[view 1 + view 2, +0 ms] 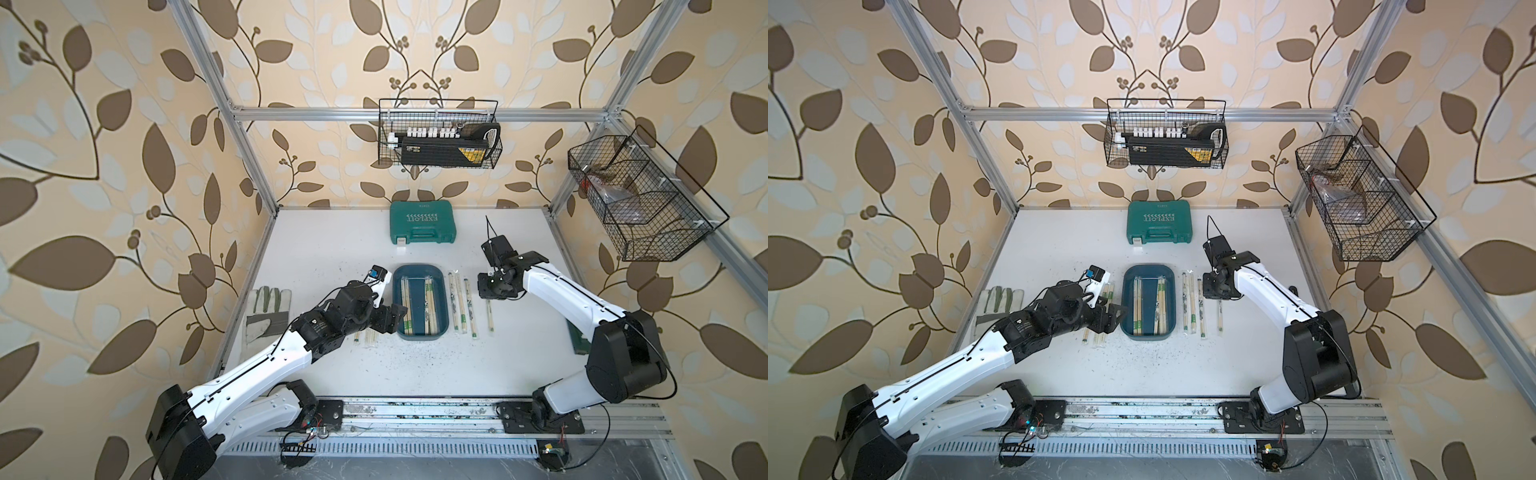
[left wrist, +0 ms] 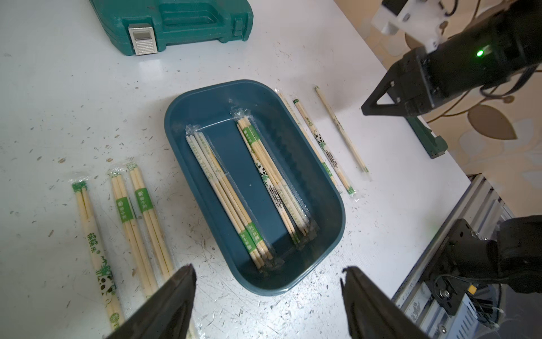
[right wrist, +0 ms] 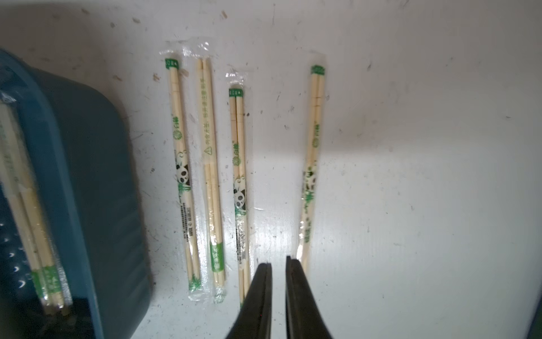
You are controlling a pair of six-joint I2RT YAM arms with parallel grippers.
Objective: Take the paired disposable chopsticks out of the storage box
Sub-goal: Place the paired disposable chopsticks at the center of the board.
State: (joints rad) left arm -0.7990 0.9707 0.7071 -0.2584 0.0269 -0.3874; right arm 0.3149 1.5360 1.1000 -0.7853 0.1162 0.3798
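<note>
the step in hand reads as the right arm's move over the pairs laid out on its side. the left fingers [image 2: 179,293] stand wide apart with nothing between them. they hang above the surface [image 2: 88,102] at the close end of the storage box [image 2: 316,164], which lies straight ahead of them. inside it the remaining chopstick pairs [image 2: 225,199] lie lengthwise in two bundles, one along each long wall, with bare floor between. the closer bundle's ends point almost at the gap between these fingers. three wrapped pairs [image 2: 126,211] lie out on the surface, ahead and off to one side of the left fingers, apart from the box.

the right fingers [image 3: 294,293] are drawn nearly together, with only a thin slit between them and nothing in it. they hang low over the surface, across the box from the left fingers. four wrapped pairs lie side by side in front of them. one runs just beside each finger, and neither looks gripped.

so the task seems partly done. for another pick from the box, the left fingers would need to go forward over the low wall and down, straddle one pair of the closer bundle across its width, and close. the pairs lie packed together in slick wrappers, so the fingers could well take several or slip off.
</note>
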